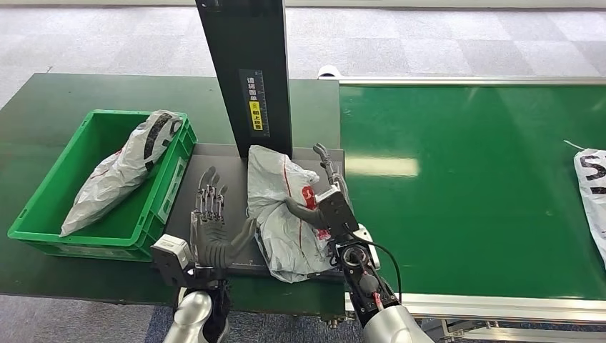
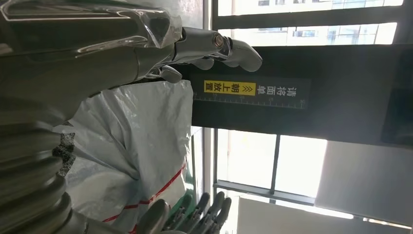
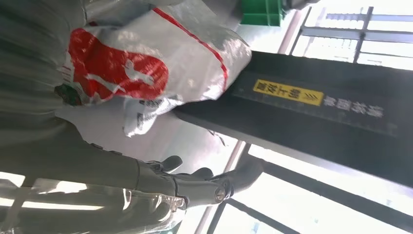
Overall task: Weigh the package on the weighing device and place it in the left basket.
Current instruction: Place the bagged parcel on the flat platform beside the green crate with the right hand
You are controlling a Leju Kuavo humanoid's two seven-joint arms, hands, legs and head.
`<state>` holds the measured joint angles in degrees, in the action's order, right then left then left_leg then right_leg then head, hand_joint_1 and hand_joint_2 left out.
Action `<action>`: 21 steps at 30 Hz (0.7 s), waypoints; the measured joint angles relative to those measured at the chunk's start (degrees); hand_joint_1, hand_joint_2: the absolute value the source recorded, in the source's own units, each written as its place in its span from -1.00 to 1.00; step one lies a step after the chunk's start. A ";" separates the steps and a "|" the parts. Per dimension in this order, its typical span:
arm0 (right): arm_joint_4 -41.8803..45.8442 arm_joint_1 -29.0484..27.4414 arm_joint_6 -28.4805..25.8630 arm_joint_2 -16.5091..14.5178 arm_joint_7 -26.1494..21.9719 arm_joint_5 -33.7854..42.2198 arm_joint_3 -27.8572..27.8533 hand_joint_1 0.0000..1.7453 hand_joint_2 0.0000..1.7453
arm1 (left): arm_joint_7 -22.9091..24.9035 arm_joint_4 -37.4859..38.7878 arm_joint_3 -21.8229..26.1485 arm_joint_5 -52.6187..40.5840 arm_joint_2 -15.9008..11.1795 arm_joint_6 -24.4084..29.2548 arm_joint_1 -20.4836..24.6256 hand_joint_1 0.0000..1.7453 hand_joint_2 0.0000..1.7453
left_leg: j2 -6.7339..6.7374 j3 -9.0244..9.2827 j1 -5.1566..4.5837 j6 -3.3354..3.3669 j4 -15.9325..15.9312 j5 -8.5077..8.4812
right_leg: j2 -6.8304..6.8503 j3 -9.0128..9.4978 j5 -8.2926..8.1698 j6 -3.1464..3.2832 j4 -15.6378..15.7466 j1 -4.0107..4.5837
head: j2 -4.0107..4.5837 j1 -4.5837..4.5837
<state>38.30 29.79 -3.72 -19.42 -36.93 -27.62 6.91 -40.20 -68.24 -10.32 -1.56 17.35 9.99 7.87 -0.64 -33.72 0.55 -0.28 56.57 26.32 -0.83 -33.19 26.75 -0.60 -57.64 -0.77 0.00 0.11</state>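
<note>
The package (image 1: 284, 207), a crumpled white plastic bag with red print, lies on the dark weighing platform (image 1: 218, 153) in front of the black column (image 1: 246, 64). My left hand (image 1: 209, 218) stands just left of it, fingers straight and spread, holding nothing. My right hand (image 1: 325, 187) is at the bag's right side with fingers stretched forward and its thumb resting against the bag. The left wrist view shows the package (image 2: 136, 141) beside my left hand's fingers (image 2: 214, 46). In the right wrist view the package (image 3: 146, 63) lies against my palm, fingers (image 3: 195, 183) extended.
The green basket (image 1: 43, 239) sits left of the platform and holds another white bag (image 1: 121, 171). A green conveyor belt (image 1: 464, 186) runs to the right, with one more bag (image 1: 592, 193) at its far right edge. The table's front edge is close below my hands.
</note>
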 joint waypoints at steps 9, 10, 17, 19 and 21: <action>11.26 -5.62 1.22 1.38 -3.02 4.39 -2.98 -1.00 1.00 | 0.00 0.00 -0.52 -2.64 -0.09 1.96 0.09 -1.00 1.00 | 0.05 0.01 -0.01 0.00 0.00 0.02 | -0.05 0.02 0.00 0.00 0.01 -0.01 | 0.00 -0.02; 11.92 -5.93 1.24 1.47 -3.06 4.43 -3.10 -1.00 1.00 | 0.00 0.00 -0.54 -2.68 -0.09 2.02 0.10 -1.00 1.00 | 0.05 0.02 -0.01 0.00 0.00 0.02 | -0.04 0.02 0.00 0.00 0.01 -0.01 | 0.00 -0.02; 22.91 -13.54 0.43 2.58 -3.16 9.78 -4.55 -1.00 1.00 | 0.00 1.92 -2.40 -8.15 -0.52 10.18 1.01 -1.00 1.00 | -0.04 0.03 0.00 0.00 0.01 0.03 | 0.02 0.01 0.03 -0.03 0.04 -0.01 | 0.00 -0.01; 28.81 -17.32 -0.32 3.18 -3.23 12.52 -5.35 -1.00 1.00 | 0.04 5.42 -3.98 -13.92 -0.75 16.94 2.39 -1.00 1.00 | -0.05 0.01 -0.03 0.01 0.01 0.06 | 0.03 0.00 0.05 -0.05 0.05 -0.05 | 0.00 -0.01; 34.52 -20.44 -0.66 3.69 -3.27 14.98 -6.63 -1.00 1.00 | 0.78 10.42 -5.27 -20.80 -0.83 23.13 4.30 -1.00 1.00 | 0.04 0.04 -0.06 0.02 0.01 0.10 | -0.06 -0.01 0.04 -0.06 0.06 -0.09 | 0.00 0.00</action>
<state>72.82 9.35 -4.38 -15.73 -40.20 -12.64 0.28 -39.41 -57.82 -15.59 -22.36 16.53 33.11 12.17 -0.59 -33.68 0.49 -0.25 56.58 26.42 -0.88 -33.21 26.79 -0.65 -57.57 -0.86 0.00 0.11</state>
